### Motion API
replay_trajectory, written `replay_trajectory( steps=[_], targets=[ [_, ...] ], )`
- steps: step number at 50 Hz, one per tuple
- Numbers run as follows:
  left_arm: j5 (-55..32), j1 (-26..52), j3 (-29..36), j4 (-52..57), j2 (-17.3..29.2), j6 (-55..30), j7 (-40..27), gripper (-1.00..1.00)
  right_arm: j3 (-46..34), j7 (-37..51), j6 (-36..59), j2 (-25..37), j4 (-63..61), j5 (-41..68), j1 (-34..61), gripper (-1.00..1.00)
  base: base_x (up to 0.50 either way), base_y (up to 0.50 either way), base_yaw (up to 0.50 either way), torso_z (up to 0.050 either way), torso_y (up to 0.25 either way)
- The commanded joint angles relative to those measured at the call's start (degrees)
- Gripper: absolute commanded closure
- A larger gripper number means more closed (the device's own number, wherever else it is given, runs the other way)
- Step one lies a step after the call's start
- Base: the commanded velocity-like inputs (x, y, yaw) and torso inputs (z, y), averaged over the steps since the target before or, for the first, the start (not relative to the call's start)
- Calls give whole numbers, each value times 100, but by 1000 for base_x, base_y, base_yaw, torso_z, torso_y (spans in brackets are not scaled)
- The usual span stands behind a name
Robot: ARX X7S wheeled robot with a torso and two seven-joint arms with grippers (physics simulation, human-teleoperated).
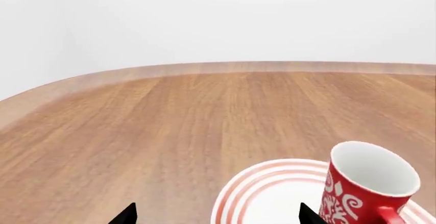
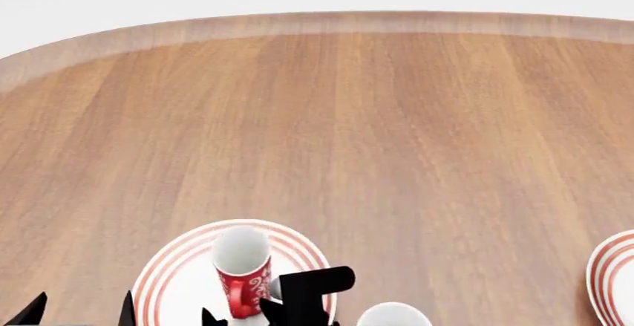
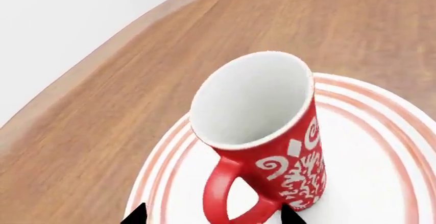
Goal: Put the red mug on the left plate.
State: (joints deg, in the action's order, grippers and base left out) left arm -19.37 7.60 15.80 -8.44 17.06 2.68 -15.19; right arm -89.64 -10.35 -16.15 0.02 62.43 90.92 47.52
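the right tool (image 3: 214, 216) shows only as two black fingertips (image 3: 136, 215) at the edge of its wrist view, standing apart with the red mug's handle (image 3: 228, 196) between them but not pressed by them, so its jaws are spread and hold nothing. in the head view the same tool (image 2: 297, 300) sits just beside the red mug (image 2: 243, 270), on the handle side. the red mug stands upright on the left plate (image 2: 163, 281), its white inside facing up and its white scroll pattern showing on the red wall. the left tool (image 1: 214, 215) appears in its own wrist view as two black tips (image 1: 126, 215) well apart, with bare wood and part of the plate rim between them, gripping nothing, the mug near it. the left plate lies flat on the wooden counter (image 2: 376, 133). near the plate, a white mug's rim (image 2: 393, 315) shows, and well apart from it the edge of a second ringed plate (image 2: 612, 274).
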Motion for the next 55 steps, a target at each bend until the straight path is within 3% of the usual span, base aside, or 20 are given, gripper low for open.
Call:
replay_trajectory(
  steps=[1,17,27,40,55],
  targets=[
    [-13,20,19,-32,6,8,2,-100,-41,3,16,-1,-8,38,20,-100,0,0,0,0,0],
    [2,65,76,-58,16,-31,-6,-100,4,-24,-335,32,-118,-29,-123,-100,0,0,0,0,0],
    [-2,-67,67,153,58,128,-10,-100,-205,1113,-844,918,-1995,-536,-234,-100,0,0,0,0,0],
    [-235,-617,19,1690,440,-223,-199,-100,-359,2070,-1408,1687,-3505,-1180,-394,-100,0,0,0,0,0],
    [-268,-1019,-35,2699,725,-344,-393,-100,-578,3516,-1890,2586,-5393,-2437,-420,-100,0,0,0,0,0]
  ],
)
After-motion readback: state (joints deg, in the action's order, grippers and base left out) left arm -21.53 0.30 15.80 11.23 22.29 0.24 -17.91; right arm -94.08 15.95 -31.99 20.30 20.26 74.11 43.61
